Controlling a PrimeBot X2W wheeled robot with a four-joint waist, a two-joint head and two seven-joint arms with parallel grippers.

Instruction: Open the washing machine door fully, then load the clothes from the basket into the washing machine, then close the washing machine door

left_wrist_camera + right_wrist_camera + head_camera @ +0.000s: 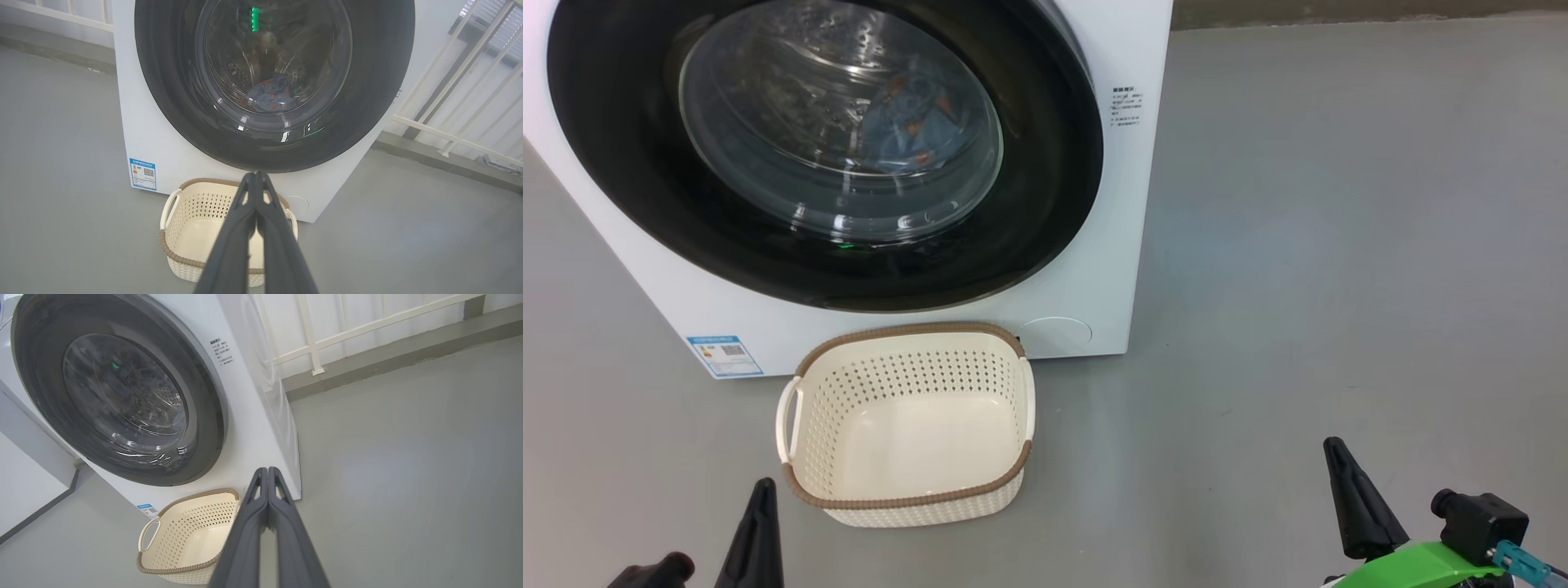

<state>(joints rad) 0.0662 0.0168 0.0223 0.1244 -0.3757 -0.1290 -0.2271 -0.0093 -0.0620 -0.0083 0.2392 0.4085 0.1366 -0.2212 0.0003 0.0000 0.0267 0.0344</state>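
Observation:
The washing machine (1094, 245) stands on the grey floor with its round black door (1029, 204) closed flat against the front. Through the glass bowl I see the light blue clothes (907, 114) with orange prints lying in the drum; in the left wrist view the clothes (271, 96) sit low in the drum. The cream basket (907, 490) stands on the floor before the machine with nothing in it. My left gripper (256, 175) is shut, fingers pressed together, back from the basket. My right gripper (267, 470) is shut too, off to the basket's right.
A white railing (327, 335) and wall run behind and beside the machine, with a low kerb (441, 161) along the floor. Open grey floor (1339, 245) spreads to the machine's right. A blue label sticker (725, 354) marks the lower left front.

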